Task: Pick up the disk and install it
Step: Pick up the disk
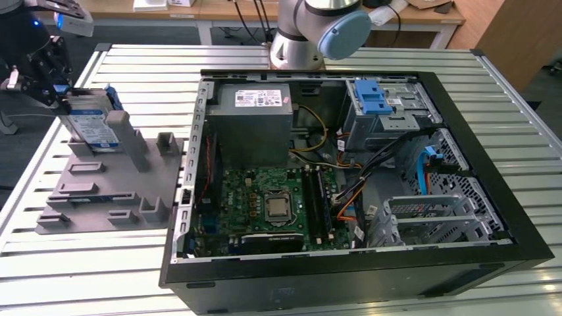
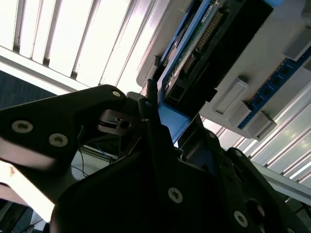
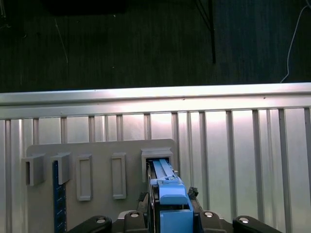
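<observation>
Slatted metal desk [image 1: 88, 270] carries an open computer case [image 1: 351, 280] near me on the exterior view's right and a grey holder [image 1: 97, 197] on its left. Farther back, the disk [image 1: 92, 128] stands upright in the holder, with my tool [image 1: 60, 95] clamped narrow on it.

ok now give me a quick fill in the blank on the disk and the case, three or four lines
1. The disk stands ____ in the grey fixture.
2. The gripper is at the disk's ____ plastic bracket.
3. The open computer case lies to the exterior view's ____ of the fixture.
4. The power supply in the case carries a ____ sticker.
Missing words: upright; blue; right; white.
</observation>
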